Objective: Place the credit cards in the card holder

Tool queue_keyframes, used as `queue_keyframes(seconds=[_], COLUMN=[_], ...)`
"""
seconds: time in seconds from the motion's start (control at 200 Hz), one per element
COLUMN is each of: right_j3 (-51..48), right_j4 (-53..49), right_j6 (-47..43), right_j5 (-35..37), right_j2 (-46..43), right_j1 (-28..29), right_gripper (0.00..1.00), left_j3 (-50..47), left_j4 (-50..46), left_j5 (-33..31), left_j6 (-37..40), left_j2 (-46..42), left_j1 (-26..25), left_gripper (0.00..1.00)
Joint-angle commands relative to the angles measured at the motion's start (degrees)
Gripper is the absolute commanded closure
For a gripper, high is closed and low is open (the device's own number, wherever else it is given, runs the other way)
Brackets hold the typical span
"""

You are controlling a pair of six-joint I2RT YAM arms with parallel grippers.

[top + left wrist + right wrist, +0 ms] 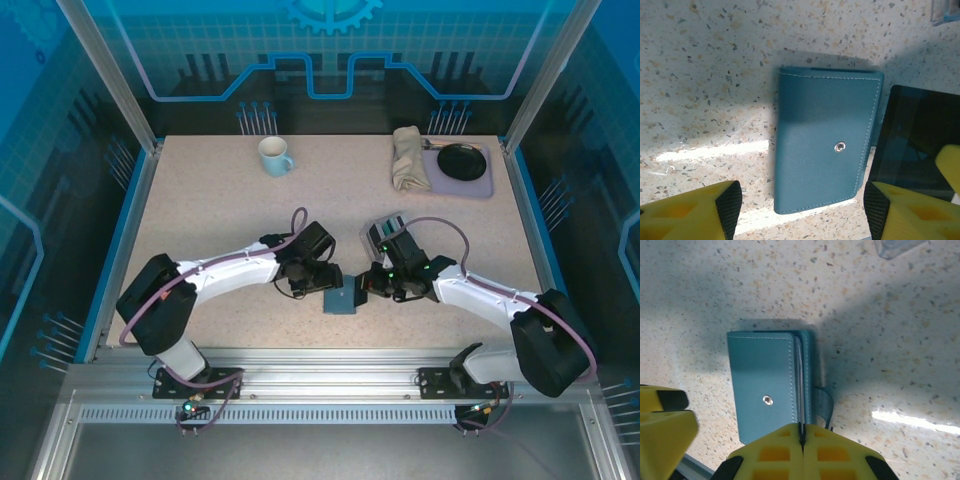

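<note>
The blue-teal card holder [822, 145] lies closed and flat on the speckled table, snap stud up, near the front middle [341, 299]. My left gripper [802, 209] is open, a yellow finger on each side of the holder's near end, touching nothing. My right gripper [801, 434] is shut on a thin black credit card [801, 390], seen edge-on. The card is still outside the card holder [765, 385], beside its right edge. In the top view both grippers [312, 283] [368, 288] meet at the holder from either side.
A clear card rack [385, 229] stands just behind the right gripper. Far back are a pale mug [274, 156], a folded beige cloth [408, 158] and a purple tray [484, 182] with a black dish. Blue walls enclose the table.
</note>
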Motion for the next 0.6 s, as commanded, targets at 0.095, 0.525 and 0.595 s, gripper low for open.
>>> queue_keyframes(seconds=[0.095, 0.525, 0.595], right_j3=[-1.2, -2.4, -2.2], right_j4=[2.2, 6.9, 8.0], right_j6=[0.3, 0.7, 1.0], right_j5=[-1.2, -4.0, -5.1], right_j2=[1.3, 3.5, 3.6], right_j1=[-0.5, -0.6, -0.5], right_gripper=[0.96, 0.96, 0.96], left_j3=[-0.7, 1.0, 1.1], left_j4=[2.4, 4.8, 5.4], left_j5=[1.9, 4.4, 5.2], left_j6=[-1.5, -0.5, -0.3], left_j2=[2.0, 6.5, 7.2], left_j1=[-0.2, -0.1, -0.2], left_gripper=[0.28, 0.27, 0.27])
